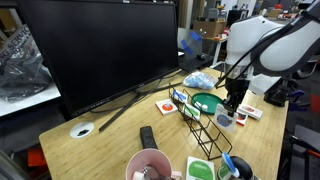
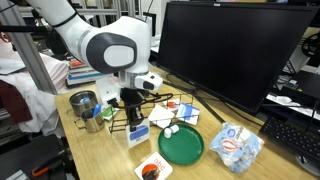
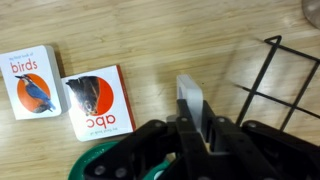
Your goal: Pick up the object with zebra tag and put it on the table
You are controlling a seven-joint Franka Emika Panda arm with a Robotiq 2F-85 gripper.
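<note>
Wooden table (image 3: 150,40) lies bare right under the gripper (image 3: 197,128) — clenched on the object (image 3: 190,97), its long axis in line with the jaws — between cards (image 3: 95,102) and wire rack (image 3: 285,75).

wrist view | round green plate (image 3: 90,166) cut by bottom edge | black wire rack (image 3: 270,45) cut by right edge | small white and grey-blue boxy object (image 3: 191,98) lower part hidden inside end effector (image 3: 195,128)

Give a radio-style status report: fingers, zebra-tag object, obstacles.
Fingers shut on object. Object held over table. Wire rack close beside; two cards and green plate nearby.
</note>
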